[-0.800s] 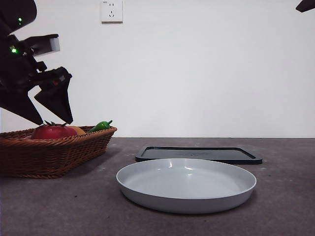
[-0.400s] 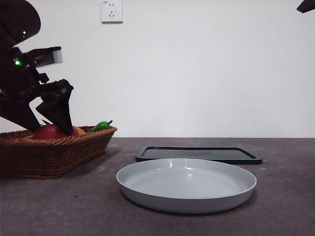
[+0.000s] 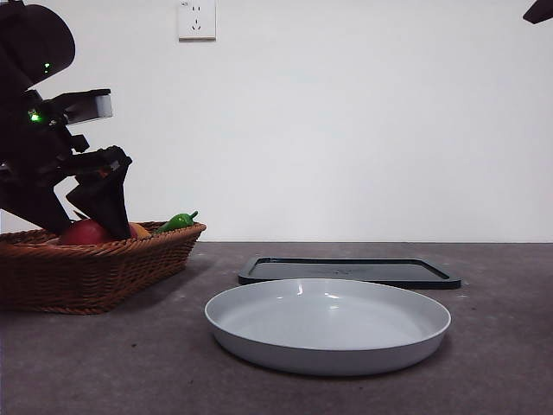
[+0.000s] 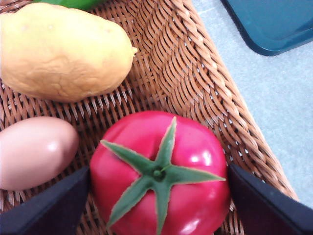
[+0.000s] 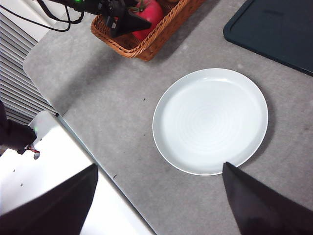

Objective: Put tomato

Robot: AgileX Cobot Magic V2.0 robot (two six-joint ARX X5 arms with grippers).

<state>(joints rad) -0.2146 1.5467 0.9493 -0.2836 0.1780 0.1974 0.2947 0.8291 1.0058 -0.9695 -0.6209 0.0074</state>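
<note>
The tomato (image 4: 161, 171), glossy red with a green star-shaped stem cap, lies in the wicker basket (image 4: 195, 73) at the left of the table. My left gripper (image 4: 159, 169) is lowered into the basket, open, one black jaw close on each side of the tomato. From the front, the tomato (image 3: 84, 232) shows just above the basket rim (image 3: 104, 268) between the left gripper's fingers (image 3: 108, 207). High above the table my right gripper (image 5: 159, 169) hangs open over the white plate (image 5: 210, 120), holding nothing.
Beside the tomato in the basket lie a yellow potato-like thing (image 4: 63, 49), a pinkish egg shape (image 4: 34, 152) and a green pepper (image 3: 177, 221). A white plate (image 3: 328, 324) sits at the table's middle front. Behind it lies a flat dark tray (image 3: 346, 271).
My left gripper has come down into the basket, so its jaws now flank the tomato. The right arm has stayed still.
</note>
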